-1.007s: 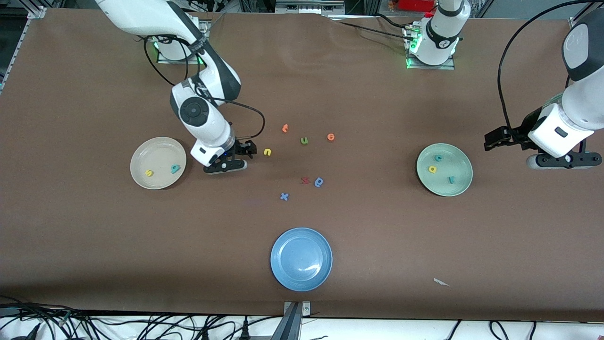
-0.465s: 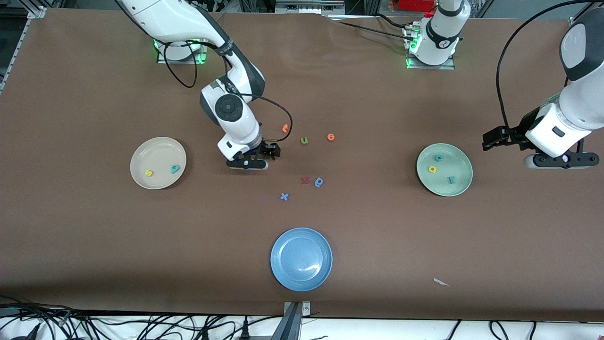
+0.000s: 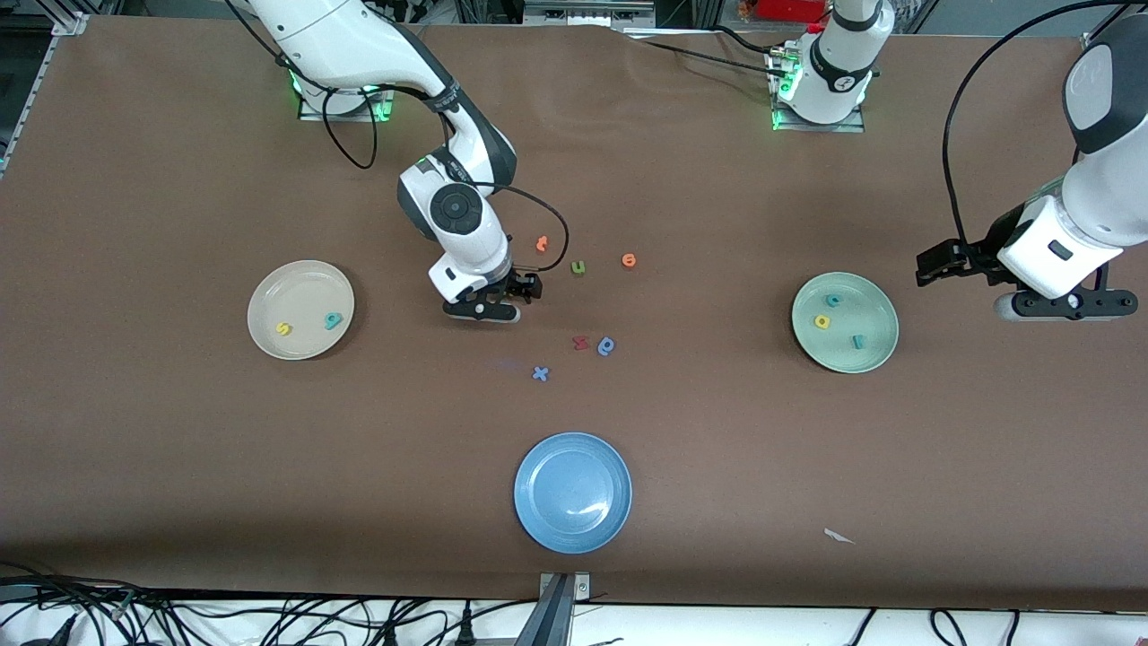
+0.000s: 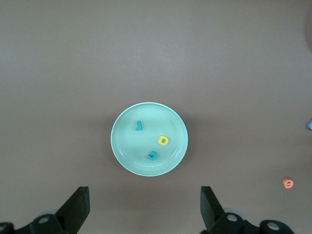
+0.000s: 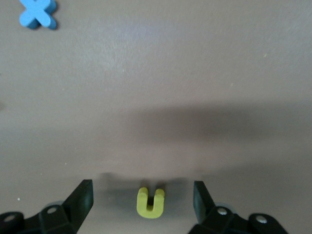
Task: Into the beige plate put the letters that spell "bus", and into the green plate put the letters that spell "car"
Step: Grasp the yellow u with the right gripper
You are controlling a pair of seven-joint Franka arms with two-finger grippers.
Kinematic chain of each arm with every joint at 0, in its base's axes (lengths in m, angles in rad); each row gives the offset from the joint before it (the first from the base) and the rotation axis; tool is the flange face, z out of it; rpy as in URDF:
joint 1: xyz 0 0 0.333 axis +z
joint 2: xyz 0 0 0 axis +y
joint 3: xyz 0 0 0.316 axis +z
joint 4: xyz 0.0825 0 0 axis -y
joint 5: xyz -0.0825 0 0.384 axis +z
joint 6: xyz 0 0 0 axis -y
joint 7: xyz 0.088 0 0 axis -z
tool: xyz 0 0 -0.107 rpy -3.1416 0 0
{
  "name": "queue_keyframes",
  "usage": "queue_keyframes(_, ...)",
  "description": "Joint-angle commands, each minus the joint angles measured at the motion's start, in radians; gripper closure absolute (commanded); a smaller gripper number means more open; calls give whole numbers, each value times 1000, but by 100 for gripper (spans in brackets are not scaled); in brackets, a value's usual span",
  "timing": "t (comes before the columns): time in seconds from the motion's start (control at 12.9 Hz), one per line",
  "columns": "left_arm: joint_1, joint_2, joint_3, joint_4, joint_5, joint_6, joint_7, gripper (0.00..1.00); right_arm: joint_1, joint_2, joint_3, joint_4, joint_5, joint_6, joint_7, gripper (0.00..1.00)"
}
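1. The right gripper (image 3: 504,292) is down low over the middle of the table, reaching in from its base, between the beige plate (image 3: 269,339) and the scatter of loose letters.
2. In the right wrist view its fingers (image 5: 80,200) stand spread wide, with the yellow u (image 5: 150,202) lying flat on the table in the gap between them and touching neither finger.
3. In the front view that yellow u is hidden under the right gripper.
4. The beige plate, toward the right arm's end of the table, holds a yellow s (image 3: 283,329) and a teal b (image 3: 334,320), apart from each other.
5. The green plate (image 3: 874,359), toward the left arm's end, carries all three of its letters: teal c (image 3: 833,301), yellow a (image 3: 821,321), teal r (image 3: 857,341).
6. The left gripper (image 3: 933,266) waits in the air beside the green plate, at the table's edge; its fingers (image 4: 78,207) are spread wide and hold nothing.
7. Loose on the table near the right gripper: an orange letter (image 3: 542,243), an olive-green u (image 3: 578,266), another orange letter (image 3: 629,260), a red letter (image 3: 580,342), a blue round-bowled letter (image 3: 607,345) and a blue x (image 3: 540,373).
8. The bright blue plate (image 3: 529,502) sits nearest the front camera.
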Motion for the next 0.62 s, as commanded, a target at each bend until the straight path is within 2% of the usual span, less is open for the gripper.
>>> queue_keyframes(0.0,-1,-12,2,-14,-19,6,21,1,23,14,-18,15,-7,4,34,11)
queue_keyframes(0.23,-1,-12,2,-12,-19,5,21,1,24,15,-18,8,-12,2,36,25)
queue_keyframes(0.39,-3,-12,1,-12,-19,6,20,1,30,15,-18,5,-12,4,36,40)
queue_keyframes(0.54,-3,-12,1,-12,-19,6,21,1,32,24,-18,5,-12,4,36,45)
